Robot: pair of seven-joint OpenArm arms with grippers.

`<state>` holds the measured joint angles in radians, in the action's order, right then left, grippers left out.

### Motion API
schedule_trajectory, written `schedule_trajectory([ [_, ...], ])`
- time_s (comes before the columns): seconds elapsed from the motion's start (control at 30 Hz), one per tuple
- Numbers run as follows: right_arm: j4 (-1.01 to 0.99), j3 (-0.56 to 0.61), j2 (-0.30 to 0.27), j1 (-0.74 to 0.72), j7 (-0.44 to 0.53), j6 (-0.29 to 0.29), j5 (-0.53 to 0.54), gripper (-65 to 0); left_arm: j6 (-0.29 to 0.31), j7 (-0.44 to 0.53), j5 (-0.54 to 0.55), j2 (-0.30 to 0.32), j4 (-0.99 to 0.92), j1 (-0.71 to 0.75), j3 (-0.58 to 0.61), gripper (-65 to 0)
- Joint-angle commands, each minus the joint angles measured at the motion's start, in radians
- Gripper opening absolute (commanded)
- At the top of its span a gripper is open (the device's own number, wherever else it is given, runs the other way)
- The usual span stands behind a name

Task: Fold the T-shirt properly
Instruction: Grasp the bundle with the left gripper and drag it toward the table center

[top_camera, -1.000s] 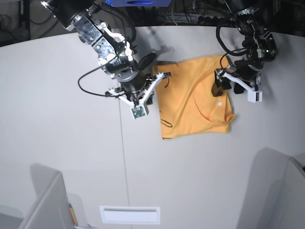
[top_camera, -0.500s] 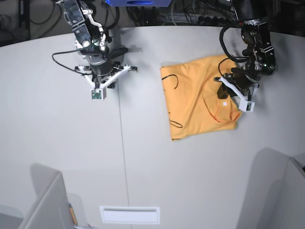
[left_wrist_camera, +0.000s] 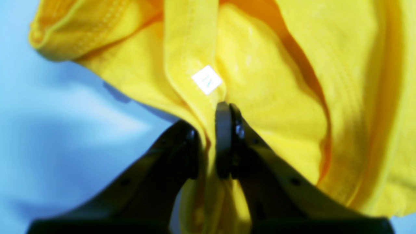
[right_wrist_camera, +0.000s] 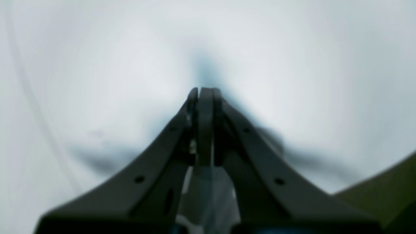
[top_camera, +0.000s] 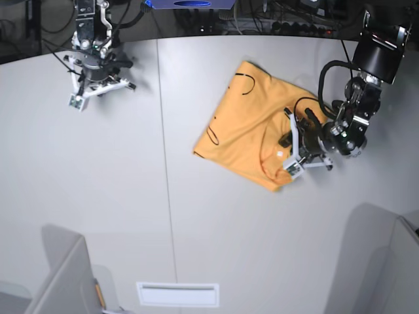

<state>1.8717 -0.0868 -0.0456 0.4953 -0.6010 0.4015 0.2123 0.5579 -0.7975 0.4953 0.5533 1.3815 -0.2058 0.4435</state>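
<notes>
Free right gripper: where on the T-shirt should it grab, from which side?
Probably the far corner of the T-shirt by the black line marks, coming from the base view's left. The left gripper already pinches the collar by the white tag; the right gripper, shut, sits over bare table.

The left gripper (left_wrist_camera: 208, 136) pinches the T-shirt's (left_wrist_camera: 276, 84) collar just below its white tag (left_wrist_camera: 207, 79).
</notes>
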Motion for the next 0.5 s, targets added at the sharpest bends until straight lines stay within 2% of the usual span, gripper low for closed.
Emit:
schedule_trajectory([
  [0.0, 0.016, -0.02, -0.004, -0.004, 0.022, -0.002, -0.006, -65.0, 0.009, -0.038, -0.039, 0.003, -0.003, -0.042, 0.07, -65.0],
  [0.13, 0.012, -0.095, 0.034, 0.016, 0.022, -0.002, -0.006, -65.0, 0.009, -0.038, -0.159, -0.002, 0.006, -0.179, 0.329, -65.0],
  [0.23, -0.019, -0.161, 0.063, 0.012, 0.025, -0.002, -0.006, -65.0, 0.009, -0.03, -0.226, -0.025, 0.006, -0.235, 0.45, -65.0],
  [0.3, -0.033, -0.173, 0.065, 0.009, 0.026, -0.002, -0.006, -65.0, 0.009, 0.022, -0.26, -0.046, 0.006, -0.255, 0.498, -65.0],
  [0.47, -0.033, -0.121, 0.066, 0.015, 0.028, -0.002, -0.006, -65.0, 0.009, 0.163, -0.355, -0.065, 0.006, -0.26, 0.561, -65.0],
])
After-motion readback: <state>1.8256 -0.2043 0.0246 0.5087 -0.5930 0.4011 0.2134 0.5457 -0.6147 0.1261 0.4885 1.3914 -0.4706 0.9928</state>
